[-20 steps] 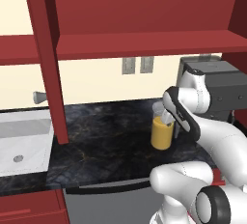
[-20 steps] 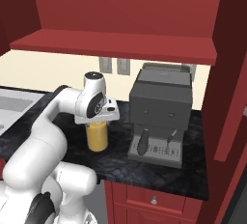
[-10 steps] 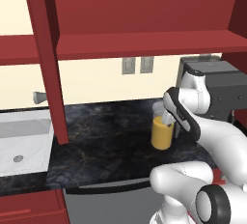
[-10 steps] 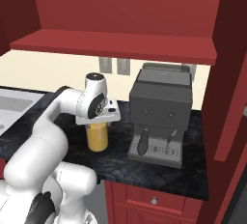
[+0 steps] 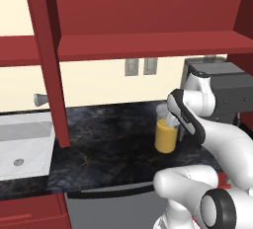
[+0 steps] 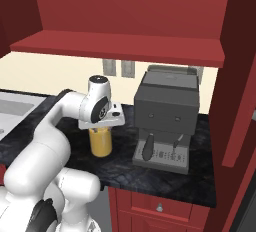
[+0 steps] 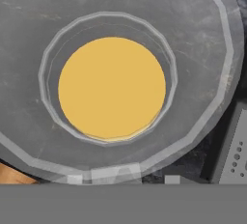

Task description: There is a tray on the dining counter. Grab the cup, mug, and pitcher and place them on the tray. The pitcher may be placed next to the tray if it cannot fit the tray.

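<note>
Barely moved since earlier frame: tool (image 6: 101, 125) hung over pitcher (image 5: 166, 135) on worktop (image 5: 108, 149) beside coffee machine (image 6: 167, 117), off-centre, fingers at pitcher's rim; grip state not discernible.

I see the pitcher (image 5: 165, 136) clear above, orange liquid below; from the hand camera the liquid is a flat yellow-orange disc. The tabletop (image 5: 108, 149) under it is black with pale marbling. Beside the pitcher, the coffee machine (image 6: 167, 116) is dark grey. Shelves (image 5: 148, 45) above the pitcher are deep red.
</note>
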### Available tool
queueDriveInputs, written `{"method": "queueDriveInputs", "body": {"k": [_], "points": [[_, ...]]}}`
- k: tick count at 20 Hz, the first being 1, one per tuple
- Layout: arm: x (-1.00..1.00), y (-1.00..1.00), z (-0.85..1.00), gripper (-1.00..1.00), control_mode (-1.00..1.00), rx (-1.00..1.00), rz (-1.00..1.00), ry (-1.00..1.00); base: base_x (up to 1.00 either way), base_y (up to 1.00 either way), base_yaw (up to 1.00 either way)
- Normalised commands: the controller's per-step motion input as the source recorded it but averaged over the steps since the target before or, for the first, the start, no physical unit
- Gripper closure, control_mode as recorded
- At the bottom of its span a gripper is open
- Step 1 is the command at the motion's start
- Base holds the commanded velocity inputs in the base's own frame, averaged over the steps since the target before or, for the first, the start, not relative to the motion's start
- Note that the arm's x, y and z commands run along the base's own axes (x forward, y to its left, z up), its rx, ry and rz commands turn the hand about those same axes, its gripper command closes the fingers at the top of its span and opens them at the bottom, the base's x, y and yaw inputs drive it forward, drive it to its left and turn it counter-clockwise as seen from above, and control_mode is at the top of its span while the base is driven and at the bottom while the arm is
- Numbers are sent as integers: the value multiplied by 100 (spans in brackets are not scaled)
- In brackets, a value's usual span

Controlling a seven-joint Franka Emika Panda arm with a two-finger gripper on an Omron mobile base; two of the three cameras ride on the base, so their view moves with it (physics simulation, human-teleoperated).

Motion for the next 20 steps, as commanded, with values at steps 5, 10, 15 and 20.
{"method": "queueDriveInputs", "body": {"k": [5,10,15,20], "points": [[0,0,0,100,-100,0,0,0,0,0,0],[0,0,0,100,-100,0,0,0,0,0,0],[0,0,0,100,-100,0,0,0,0,0,0],[0,0,16,100,-100,-1,0,0,0,0,0]]}}
